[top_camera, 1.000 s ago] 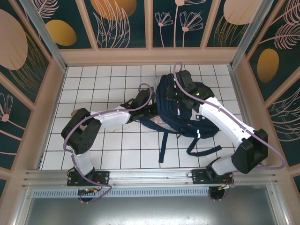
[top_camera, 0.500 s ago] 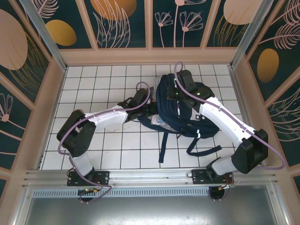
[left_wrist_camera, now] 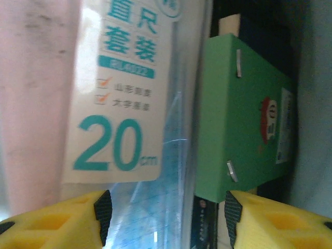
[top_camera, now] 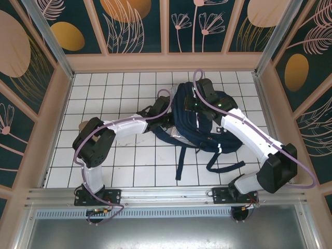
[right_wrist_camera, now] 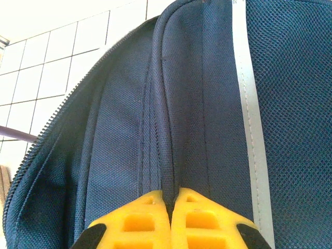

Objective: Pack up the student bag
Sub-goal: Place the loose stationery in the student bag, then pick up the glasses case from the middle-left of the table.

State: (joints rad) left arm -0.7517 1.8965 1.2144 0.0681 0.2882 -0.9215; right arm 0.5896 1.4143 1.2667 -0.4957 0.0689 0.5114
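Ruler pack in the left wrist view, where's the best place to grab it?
Probably its near short end, coming in along its length as the left gripper does: the ruler pack is flat and thin, and the green box crowds its right edge.

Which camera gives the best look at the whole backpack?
Top external: the backpack shows nearly whole, straps trailing. Right wrist gives a close-up of navy fabric, zipper and white stripe; left wrist, a dark sliver of its inside.

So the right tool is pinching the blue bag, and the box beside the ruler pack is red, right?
Not quite: the box beside the ruler pack is green, as the left wrist view shows. The right tool does pinch the blue bag.
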